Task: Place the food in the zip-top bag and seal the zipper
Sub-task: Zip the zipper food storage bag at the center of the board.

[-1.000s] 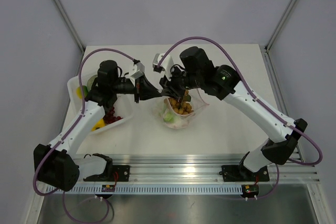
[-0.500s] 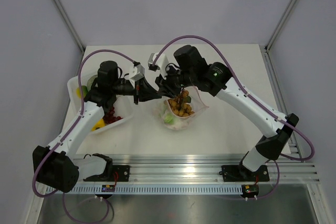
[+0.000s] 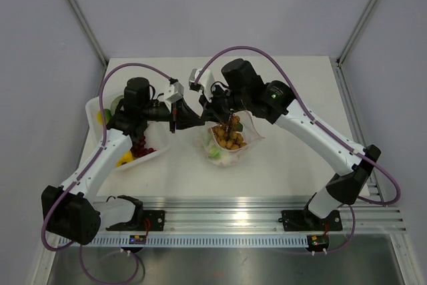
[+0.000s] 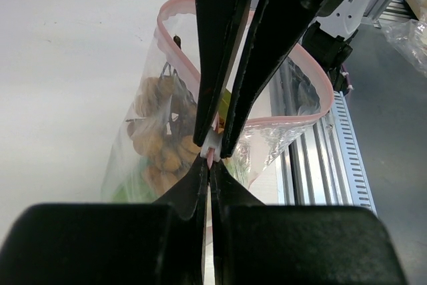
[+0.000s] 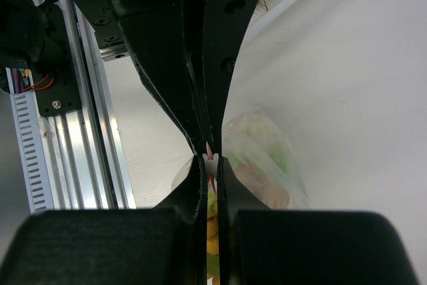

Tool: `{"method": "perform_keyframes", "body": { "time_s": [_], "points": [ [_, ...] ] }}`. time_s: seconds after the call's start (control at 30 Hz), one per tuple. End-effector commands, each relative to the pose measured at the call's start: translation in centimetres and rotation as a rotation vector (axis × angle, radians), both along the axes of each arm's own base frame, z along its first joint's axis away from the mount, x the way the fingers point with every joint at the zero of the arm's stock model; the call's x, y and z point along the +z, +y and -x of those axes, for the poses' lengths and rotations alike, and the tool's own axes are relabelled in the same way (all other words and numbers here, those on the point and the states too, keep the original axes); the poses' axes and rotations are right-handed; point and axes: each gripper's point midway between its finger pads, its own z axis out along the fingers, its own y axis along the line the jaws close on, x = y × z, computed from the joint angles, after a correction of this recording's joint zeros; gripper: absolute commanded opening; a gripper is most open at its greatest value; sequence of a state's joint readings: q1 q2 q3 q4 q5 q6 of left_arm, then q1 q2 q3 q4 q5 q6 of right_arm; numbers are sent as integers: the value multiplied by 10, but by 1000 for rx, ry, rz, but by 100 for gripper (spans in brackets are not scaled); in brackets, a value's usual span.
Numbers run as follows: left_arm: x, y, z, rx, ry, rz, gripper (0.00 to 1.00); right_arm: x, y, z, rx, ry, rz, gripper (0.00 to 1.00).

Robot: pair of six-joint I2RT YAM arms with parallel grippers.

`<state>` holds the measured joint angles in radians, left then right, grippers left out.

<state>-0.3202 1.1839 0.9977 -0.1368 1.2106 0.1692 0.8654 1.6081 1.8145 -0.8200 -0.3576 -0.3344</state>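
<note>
The clear zip-top bag hangs at the table's middle, with tan-brown balls and green food inside. Both grippers meet at its left top corner. My left gripper is shut on the end of the pink-red zipper; its tips pinch the strip. My right gripper is shut on the zipper's white slider, tip to tip with the left one. In the left wrist view the bag's mouth stands open in a loop beyond the slider. The balls show through the plastic.
A white tray stands at the left under my left arm. It holds dark red grapes, a yellow piece and a yellow-green piece. The aluminium rail runs along the near edge.
My right arm and the bag's top have shifted a little to the left, towards my left gripper. The left arm has barely moved.
</note>
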Motion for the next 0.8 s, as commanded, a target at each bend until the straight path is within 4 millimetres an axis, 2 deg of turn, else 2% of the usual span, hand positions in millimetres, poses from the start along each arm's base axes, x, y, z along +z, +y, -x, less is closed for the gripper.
{"method": "perform_keyframes", "body": {
  "time_s": [0.0,0.33,0.57,0.77],
  "points": [
    [28,2,-4,5,-119,34,0,14,-12,0,-43,-34,-34,0],
    [29,13,-14,50,-119,36,0,-4,-37,4,-132,-33,-9,0],
    [30,18,-24,112,-118,37,0,9,-53,6,-192,-73,-38,0],
    [34,24,-41,195,-121,57,0,3,-74,7,-265,-87,-1,0]
  ]
}}
